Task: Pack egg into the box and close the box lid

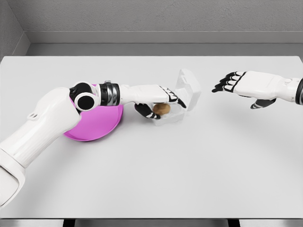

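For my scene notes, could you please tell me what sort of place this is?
Probably a bare simulated test cell: a plain white table against grey walls, holding only a pink plate and a small clear box.

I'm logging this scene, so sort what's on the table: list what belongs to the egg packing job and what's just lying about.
Job:
egg, in the left robot hand
box, its lid up
right robot hand, open, off to the box's right

Lying about:
pink plate
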Controlling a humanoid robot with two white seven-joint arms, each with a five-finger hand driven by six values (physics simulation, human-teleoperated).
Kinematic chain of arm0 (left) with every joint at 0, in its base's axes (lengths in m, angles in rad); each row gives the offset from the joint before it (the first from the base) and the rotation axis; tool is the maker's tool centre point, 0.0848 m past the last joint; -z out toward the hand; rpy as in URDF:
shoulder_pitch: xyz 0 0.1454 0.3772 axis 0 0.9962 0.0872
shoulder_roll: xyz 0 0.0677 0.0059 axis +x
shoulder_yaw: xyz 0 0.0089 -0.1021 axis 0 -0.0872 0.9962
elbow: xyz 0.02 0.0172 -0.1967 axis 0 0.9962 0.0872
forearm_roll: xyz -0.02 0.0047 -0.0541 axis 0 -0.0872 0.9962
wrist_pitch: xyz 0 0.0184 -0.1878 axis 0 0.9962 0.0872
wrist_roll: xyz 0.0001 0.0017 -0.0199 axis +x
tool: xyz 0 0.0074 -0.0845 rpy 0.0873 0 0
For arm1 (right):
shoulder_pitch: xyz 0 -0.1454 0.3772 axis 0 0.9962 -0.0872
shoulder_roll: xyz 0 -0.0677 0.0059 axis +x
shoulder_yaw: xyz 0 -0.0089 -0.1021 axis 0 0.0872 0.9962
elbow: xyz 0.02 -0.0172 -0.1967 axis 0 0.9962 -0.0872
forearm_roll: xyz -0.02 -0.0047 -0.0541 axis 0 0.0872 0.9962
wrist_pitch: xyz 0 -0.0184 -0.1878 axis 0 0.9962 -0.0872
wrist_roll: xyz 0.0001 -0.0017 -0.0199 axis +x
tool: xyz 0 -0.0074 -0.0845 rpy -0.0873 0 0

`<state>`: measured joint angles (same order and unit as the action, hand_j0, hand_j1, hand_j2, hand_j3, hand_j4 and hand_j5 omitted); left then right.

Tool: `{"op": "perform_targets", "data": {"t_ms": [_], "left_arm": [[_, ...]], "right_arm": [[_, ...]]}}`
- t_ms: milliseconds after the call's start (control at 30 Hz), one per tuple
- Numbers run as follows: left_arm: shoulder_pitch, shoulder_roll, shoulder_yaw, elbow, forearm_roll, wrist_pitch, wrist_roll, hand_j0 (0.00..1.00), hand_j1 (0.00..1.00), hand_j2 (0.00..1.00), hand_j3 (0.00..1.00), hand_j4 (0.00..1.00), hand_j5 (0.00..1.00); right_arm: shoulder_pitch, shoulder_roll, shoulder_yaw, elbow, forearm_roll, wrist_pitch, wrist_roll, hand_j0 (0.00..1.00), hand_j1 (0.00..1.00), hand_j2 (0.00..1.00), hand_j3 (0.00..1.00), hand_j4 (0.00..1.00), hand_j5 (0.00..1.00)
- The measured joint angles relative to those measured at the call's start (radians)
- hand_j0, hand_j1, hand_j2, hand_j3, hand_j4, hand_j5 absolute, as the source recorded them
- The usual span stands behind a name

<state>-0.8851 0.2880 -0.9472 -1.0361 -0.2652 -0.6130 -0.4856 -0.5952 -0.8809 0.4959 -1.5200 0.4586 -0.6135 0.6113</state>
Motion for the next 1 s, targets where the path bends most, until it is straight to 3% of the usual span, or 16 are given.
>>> {"op": "perform_targets", "data": {"t_ms": [300, 400, 600, 733, 1000], "left_arm": [[-0.002, -0.001, 0.001, -0.002, 0.006, 0.0, 0.001, 1.0, 1.0, 1.0, 1.0, 1.0, 1.0], [-0.002, 0.0, 0.001, -0.003, 0.007, 0.0, 0.0, 0.92, 0.92, 0.92, 0.92, 0.92, 0.92], [-0.008, 0.002, 0.001, -0.005, 0.007, 0.0, 0.0, 0.91, 0.91, 0.91, 0.91, 0.91, 0.91], [-0.015, 0.007, 0.001, -0.006, 0.006, 0.0, 0.0, 0.91, 0.91, 0.91, 0.91, 0.91, 0.91], [-0.028, 0.03, 0.003, -0.011, 0.018, 0.0, 0.002, 0.91, 0.91, 0.91, 0.91, 0.91, 0.91]], "right_arm": [[0.0, 0.0, 0.0, -0.001, 0.0, 0.0, 0.0, 1.0, 1.0, 1.0, 1.0, 1.0, 1.0], [-0.002, 0.0, 0.0, -0.001, 0.0, 0.0, 0.0, 1.0, 1.0, 1.0, 1.0, 1.0, 1.0], [-0.051, 0.017, 0.002, 0.007, 0.004, 0.0, 0.0, 1.0, 1.0, 1.0, 1.0, 1.0, 1.0], [-0.107, 0.056, 0.031, 0.043, 0.022, 0.001, 0.0, 1.0, 1.0, 1.0, 1.0, 1.0, 1.0], [-0.136, 0.085, 0.055, 0.13, 0.03, 0.0, 0.0, 1.0, 1.0, 1.0, 1.0, 1.0, 1.0]]}}
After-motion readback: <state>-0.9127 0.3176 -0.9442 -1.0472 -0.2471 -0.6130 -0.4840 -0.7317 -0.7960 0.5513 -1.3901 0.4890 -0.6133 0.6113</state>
